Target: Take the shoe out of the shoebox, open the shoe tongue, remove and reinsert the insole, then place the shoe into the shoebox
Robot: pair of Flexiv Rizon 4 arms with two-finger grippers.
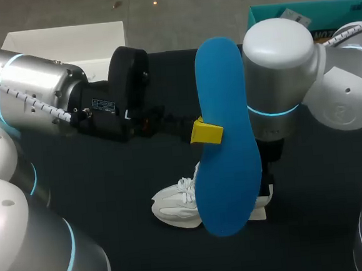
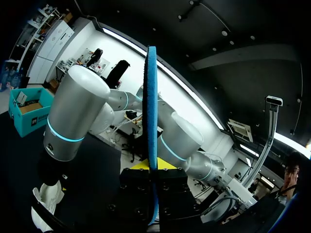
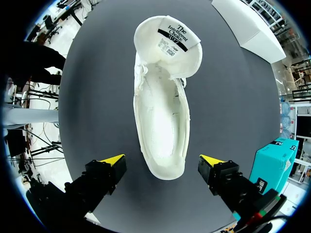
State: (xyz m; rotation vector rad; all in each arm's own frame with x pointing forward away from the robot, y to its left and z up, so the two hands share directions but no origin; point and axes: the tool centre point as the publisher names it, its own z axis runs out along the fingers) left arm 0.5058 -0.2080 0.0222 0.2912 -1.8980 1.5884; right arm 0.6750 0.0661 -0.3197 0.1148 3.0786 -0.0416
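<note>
The insole (image 1: 225,138), blue, is held in the air above the middle of the dark surface (image 1: 109,179), long axis roughly upright and its broad face turned to the head camera. It is clamped by the left jaws, which come in from the left. One yellow fingertip (image 1: 206,132) is pressed on the near face at about mid-length, while the other finger is hidden behind the insole. In the left wrist view the insole (image 2: 152,107) is seen edge-on, running straight out between the two finger bodies. The white shoe (image 1: 174,205) is lying on the surface below the insole, toe to the left, its heel end under the right arm. The right jaws are released and point down over the shoe (image 3: 163,111). Their yellow fingertips (image 3: 112,160) are spread to either side of the heel, and no contact with the shoe is seen. The tongue (image 3: 170,41) is folded back, label up, and the shoe's interior is exposed. The white shoebox (image 1: 67,38) is noted at the far left of the surface, well apart from the shoe. A teal box (image 1: 321,8) is noted at the far right.
</note>
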